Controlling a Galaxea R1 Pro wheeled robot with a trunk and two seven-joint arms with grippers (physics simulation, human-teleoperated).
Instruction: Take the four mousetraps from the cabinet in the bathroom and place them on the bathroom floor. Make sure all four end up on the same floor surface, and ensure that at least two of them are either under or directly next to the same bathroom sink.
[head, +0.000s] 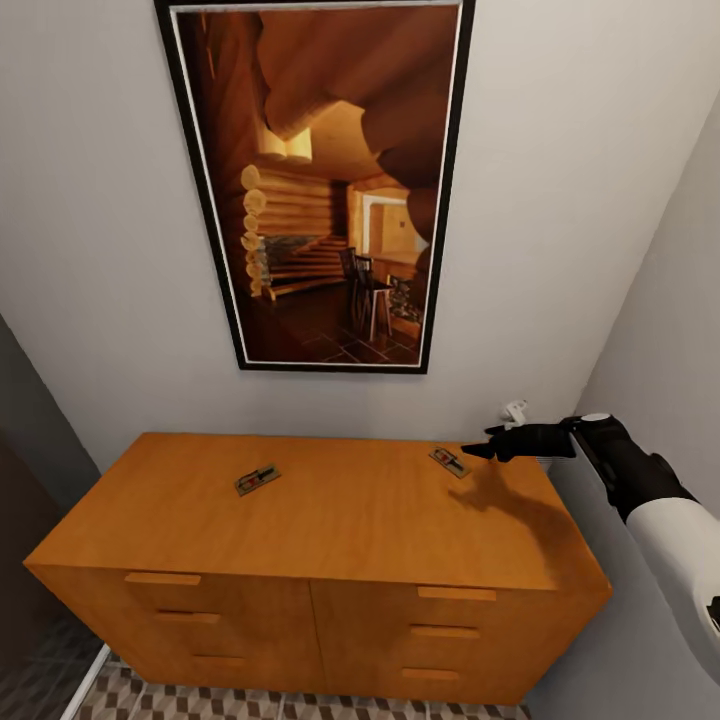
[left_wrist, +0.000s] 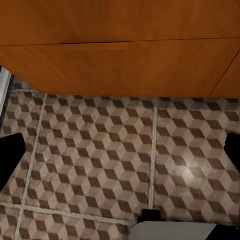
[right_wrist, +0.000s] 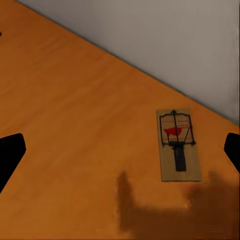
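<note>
Right gripper hovers jaws spread over mousetrap near cabinet top's back-right corner. Second mousetrap left of centre. Left gripper jaws spread above bathroom floor.

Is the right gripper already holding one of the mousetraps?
No. The right gripper hovers open above the cabinet, and the nearest mousetrap lies flat on the wood between its fingertips, untouched.

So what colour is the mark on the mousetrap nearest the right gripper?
Red, on the mousetrap; clearest in the right wrist view.
</note>
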